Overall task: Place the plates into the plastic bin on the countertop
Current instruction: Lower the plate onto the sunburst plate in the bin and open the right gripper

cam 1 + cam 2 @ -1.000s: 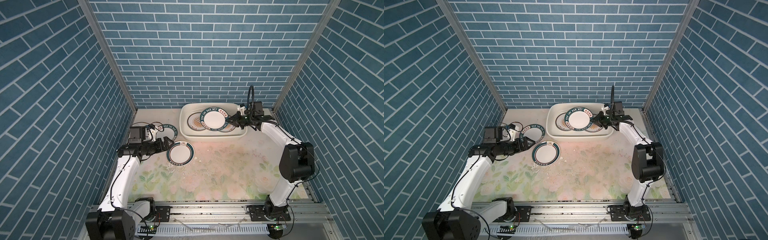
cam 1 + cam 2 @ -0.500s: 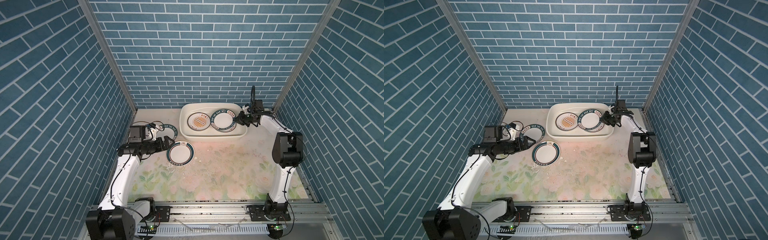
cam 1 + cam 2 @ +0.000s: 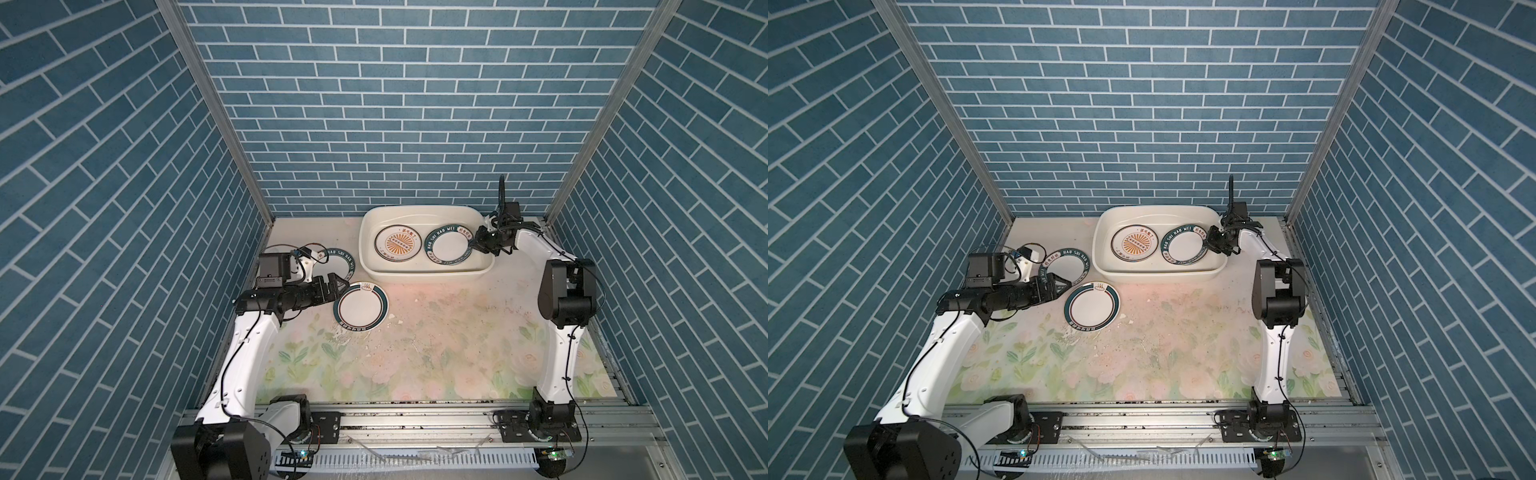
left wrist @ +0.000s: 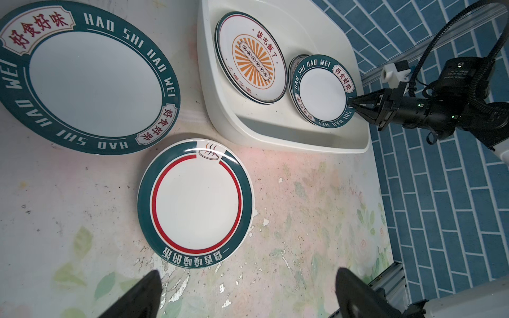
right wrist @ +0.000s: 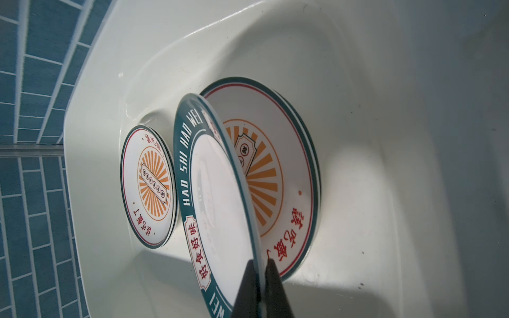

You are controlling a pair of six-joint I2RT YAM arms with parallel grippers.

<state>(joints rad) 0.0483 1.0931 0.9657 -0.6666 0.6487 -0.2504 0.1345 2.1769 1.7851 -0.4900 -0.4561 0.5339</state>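
The step in hand is the setting down of a plate inside the plastic bin (image 3: 415,209). The right pincer (image 5: 260,264) is clenching the rim of a small lettered teal-rimmed plate (image 5: 217,192) and holding it tilted, gripped edge high, over the end of the bin nearest that arm. A sunburst plate (image 5: 275,179) is lying flat beneath it, and a second sunburst plate (image 5: 148,187) is lying flat beside it at the other end of the bin. Whether the low edge of the held plate is already touching the one below cannot be told.

The next move, as I judge it, is calling for the right arm to lower the gripped edge until the plate is lying flat on the sunburst plate, then to release and draw clear over the bin wall without dragging the rim along.

Two plates are waiting outside on the worktop (image 3: 457,332): a red-ringed plate (image 4: 195,203) just in front of the bin, and a large lettered plate (image 4: 88,79) near it, toward the back corner. The left pincer (image 4: 248,275) is hanging released, jaws wide and holding nothing, just beside the red-ringed plate. That plate is probably its next pick. It is lying flat, so the jaws are going to need to catch its raised rim from the side.
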